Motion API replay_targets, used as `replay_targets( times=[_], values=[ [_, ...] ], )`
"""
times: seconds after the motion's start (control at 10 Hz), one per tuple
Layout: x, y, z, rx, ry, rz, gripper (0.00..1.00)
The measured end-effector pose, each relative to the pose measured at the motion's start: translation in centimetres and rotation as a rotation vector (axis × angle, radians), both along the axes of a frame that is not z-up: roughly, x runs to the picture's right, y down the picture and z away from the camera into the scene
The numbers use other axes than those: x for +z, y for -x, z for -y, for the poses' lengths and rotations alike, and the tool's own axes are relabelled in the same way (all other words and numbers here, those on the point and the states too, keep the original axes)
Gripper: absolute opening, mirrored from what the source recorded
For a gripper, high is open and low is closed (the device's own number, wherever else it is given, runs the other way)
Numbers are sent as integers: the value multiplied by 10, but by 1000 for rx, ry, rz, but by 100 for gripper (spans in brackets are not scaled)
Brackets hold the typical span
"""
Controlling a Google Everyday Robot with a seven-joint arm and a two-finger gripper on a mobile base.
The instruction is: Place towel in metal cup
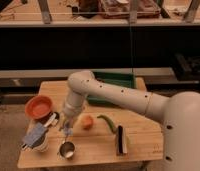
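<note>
The metal cup [67,149] stands upright near the table's front edge, left of centre. A blue-grey towel [35,135] lies crumpled on top of a white bowl [41,145] at the front left, a hand's width left of the cup. My gripper [67,128] points down at the end of the white arm [108,92]. It hangs just above and slightly behind the cup, to the right of the towel and apart from it. A small bluish patch shows at its tip; I cannot tell what it is.
The wooden table [93,150] also holds an orange bowl [38,106] at the left, a white utensil [50,120], an orange fruit [86,121], a green pepper [108,123], a black brush [121,139] and a green tray [115,80] at the back.
</note>
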State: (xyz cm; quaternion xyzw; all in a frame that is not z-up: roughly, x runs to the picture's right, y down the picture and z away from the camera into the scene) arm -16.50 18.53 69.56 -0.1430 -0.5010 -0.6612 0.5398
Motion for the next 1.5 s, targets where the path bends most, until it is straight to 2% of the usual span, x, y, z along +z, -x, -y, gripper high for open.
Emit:
replay_targets(
  times=[0.1, 0.4, 0.7, 0.9, 1.3, 1.5],
  values=[
    [-20, 4, -22, -31, -7, -11, 0],
    [-65, 2, -76, -70, -11, -20, 0],
    [-93, -11, -93, -65, -21, -34, 0],
    [-93, -18, -88, -37, -5, -54, 0],
    [-56, -17, -88, -34, 65, -82, 0],
    [-48, -15, -83, -37, 79, -95, 0]
  ],
)
